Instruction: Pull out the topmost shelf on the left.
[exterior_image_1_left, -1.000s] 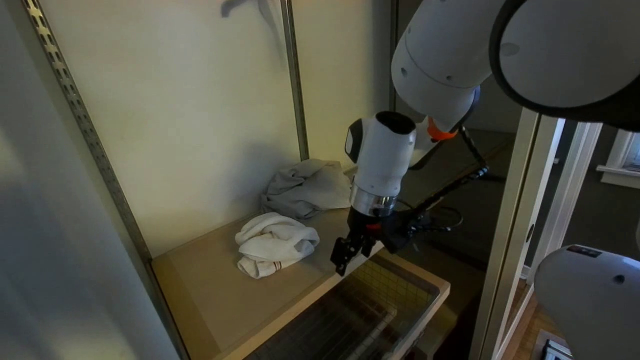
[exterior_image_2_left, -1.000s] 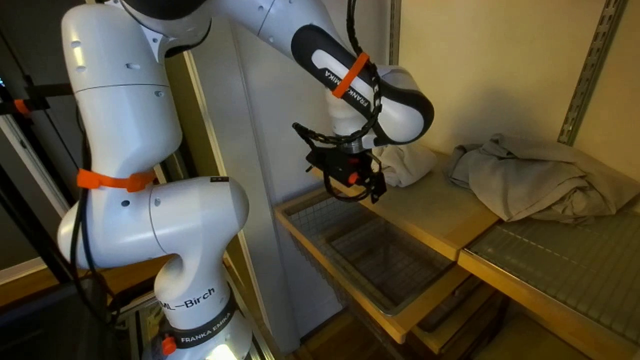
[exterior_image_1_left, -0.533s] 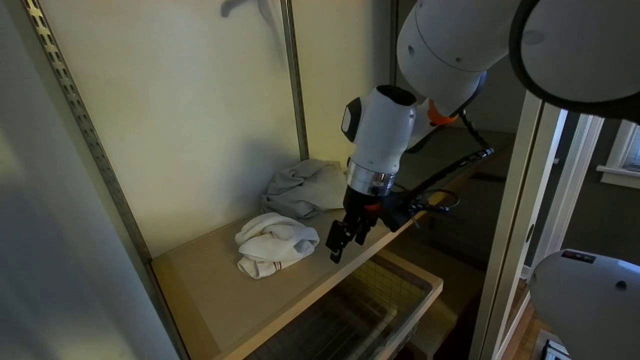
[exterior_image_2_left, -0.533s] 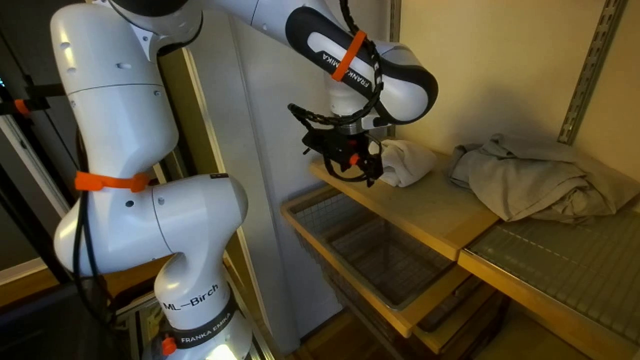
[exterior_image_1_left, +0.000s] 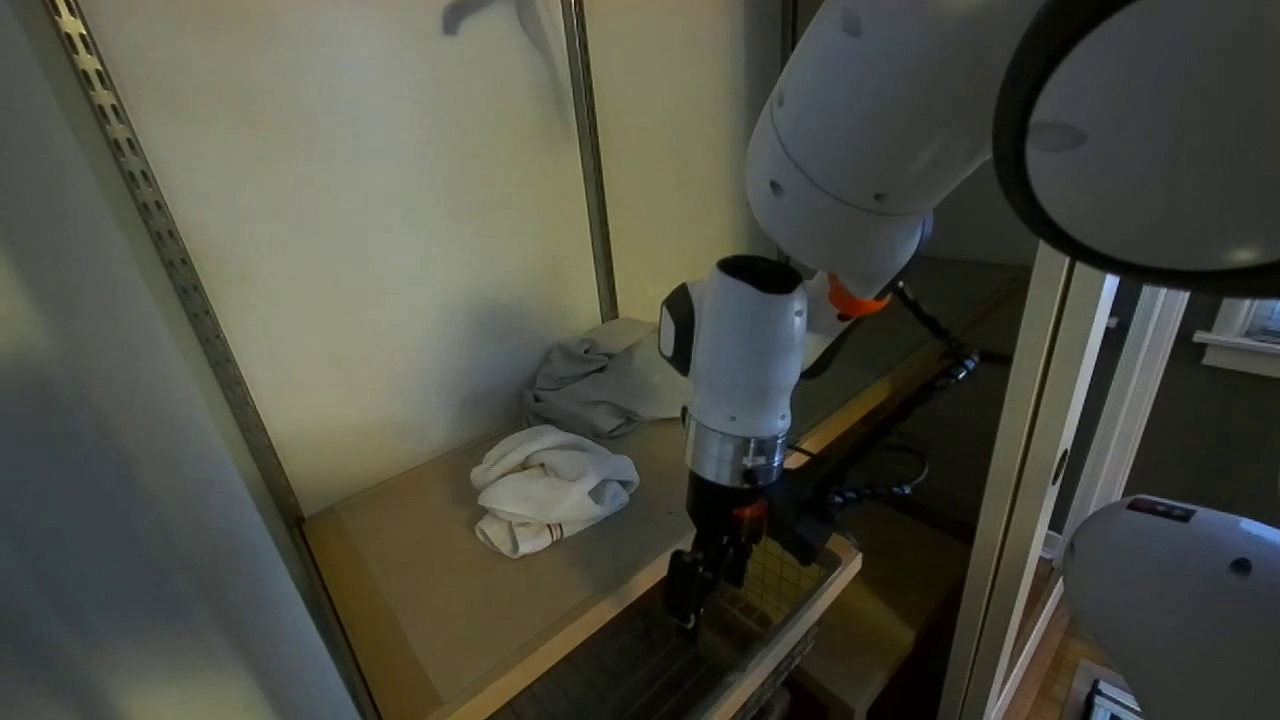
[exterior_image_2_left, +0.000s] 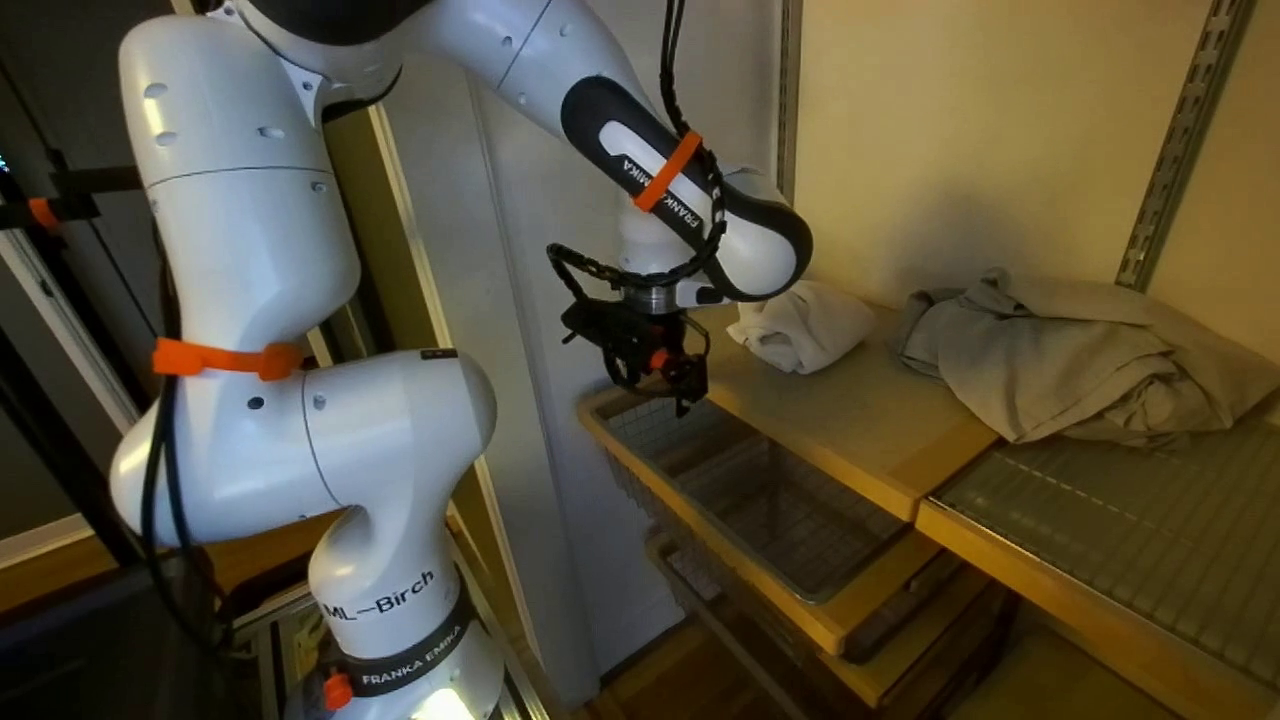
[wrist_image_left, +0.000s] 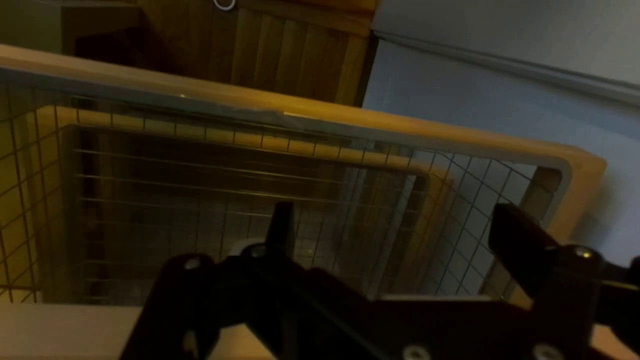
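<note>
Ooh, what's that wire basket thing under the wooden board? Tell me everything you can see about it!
That pull-out basket has a light wooden frame, grey inner rim and crisscross wire mesh. It's right way up, sticking partly out from under the tan board. The open end effector hangs over it; I can't tell whether they touch.

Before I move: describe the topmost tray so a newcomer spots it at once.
Find the tan board holding the white cloth. The tray is the first thing below, jutting past the board's front edge. Unlike the solid board, it is wood-framed wire mesh you can see through.
</note>
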